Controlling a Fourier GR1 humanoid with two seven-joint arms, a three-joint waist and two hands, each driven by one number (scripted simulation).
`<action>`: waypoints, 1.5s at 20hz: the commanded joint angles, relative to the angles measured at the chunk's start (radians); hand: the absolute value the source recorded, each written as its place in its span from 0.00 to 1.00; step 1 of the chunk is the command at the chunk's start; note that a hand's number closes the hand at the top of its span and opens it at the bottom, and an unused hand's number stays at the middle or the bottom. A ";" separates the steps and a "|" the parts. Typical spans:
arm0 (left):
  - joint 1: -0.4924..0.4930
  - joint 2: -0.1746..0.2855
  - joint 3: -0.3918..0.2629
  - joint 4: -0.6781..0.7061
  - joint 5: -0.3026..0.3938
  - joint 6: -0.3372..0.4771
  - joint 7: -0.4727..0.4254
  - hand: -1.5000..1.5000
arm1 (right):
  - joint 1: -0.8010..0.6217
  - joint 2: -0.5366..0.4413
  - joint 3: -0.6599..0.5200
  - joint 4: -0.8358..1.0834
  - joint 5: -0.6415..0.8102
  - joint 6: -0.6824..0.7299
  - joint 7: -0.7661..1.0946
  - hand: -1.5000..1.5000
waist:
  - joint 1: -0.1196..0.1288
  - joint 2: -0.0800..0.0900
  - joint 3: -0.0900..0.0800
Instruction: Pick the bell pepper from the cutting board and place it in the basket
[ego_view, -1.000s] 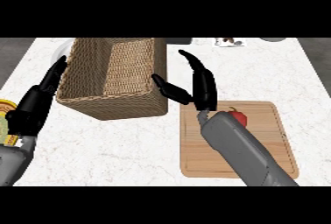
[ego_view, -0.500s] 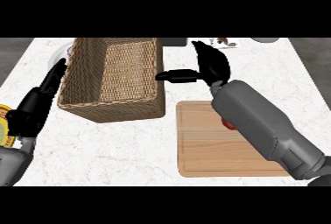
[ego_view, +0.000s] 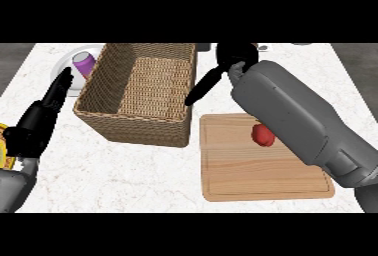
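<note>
Your right hand hangs beside the basket, holding nothing.
You can see the red bell pepper lying on the cutting board, partly hidden by the right forearm. One straight finger points down just outside the basket's right wall. Your left hand rests open at the left, fingers straight.

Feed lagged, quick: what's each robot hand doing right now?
Left robot hand: open, empty.
Right robot hand: open, empty; bell pepper on cutting board.
</note>
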 joint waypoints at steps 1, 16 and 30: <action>0.028 -0.017 0.000 0.003 -0.013 -0.006 -0.026 0.50 | 0.007 -0.063 -0.022 -0.085 -0.053 0.186 0.146 0.00 | -0.007 0.009 0.001; 0.003 -0.054 0.040 -0.030 -0.047 -0.029 0.013 0.50 | 0.178 -0.062 -0.009 -0.140 -0.042 0.224 0.193 0.00 | 0.009 0.017 0.001; 0.034 -0.110 0.070 -0.063 -0.117 -0.059 0.034 0.50 | 0.363 -0.095 -0.052 -0.182 0.132 0.190 0.107 0.00 | 0.020 0.021 0.002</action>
